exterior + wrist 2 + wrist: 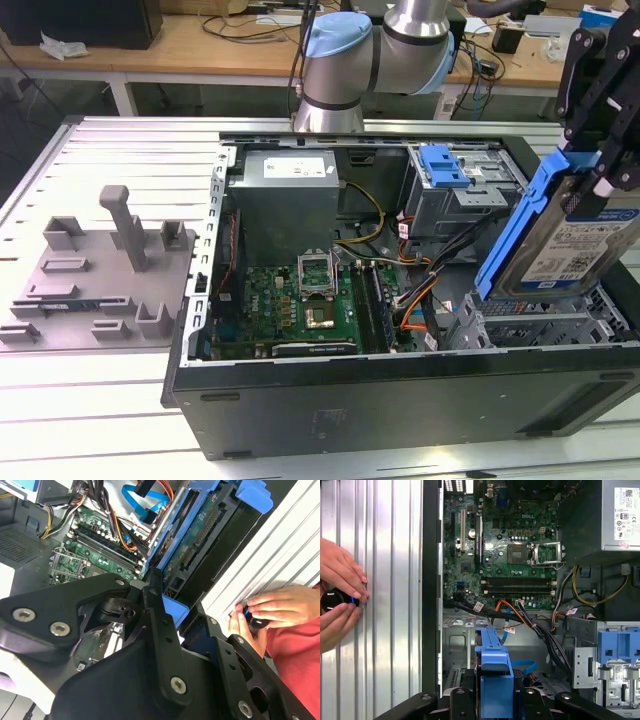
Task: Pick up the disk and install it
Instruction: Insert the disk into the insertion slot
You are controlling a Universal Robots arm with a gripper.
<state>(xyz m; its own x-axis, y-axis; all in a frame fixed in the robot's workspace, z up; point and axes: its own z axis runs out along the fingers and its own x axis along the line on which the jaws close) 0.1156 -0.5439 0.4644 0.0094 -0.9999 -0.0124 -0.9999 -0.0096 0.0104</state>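
Installation is the step in hand, as I judge it: the gripper point(603, 165) is clenched on the disk point(572, 238) by its blue frame. It holds the disk clear above the case point(400, 392), steeply tilted, label facing out. The disk hangs over the metal cage point(545, 325) in the case's near corner at the exterior view's right, not yet seated. Seating it would call for squaring it to the cage and a straight, gentle descent, minding the cables point(425, 290) inside the case.
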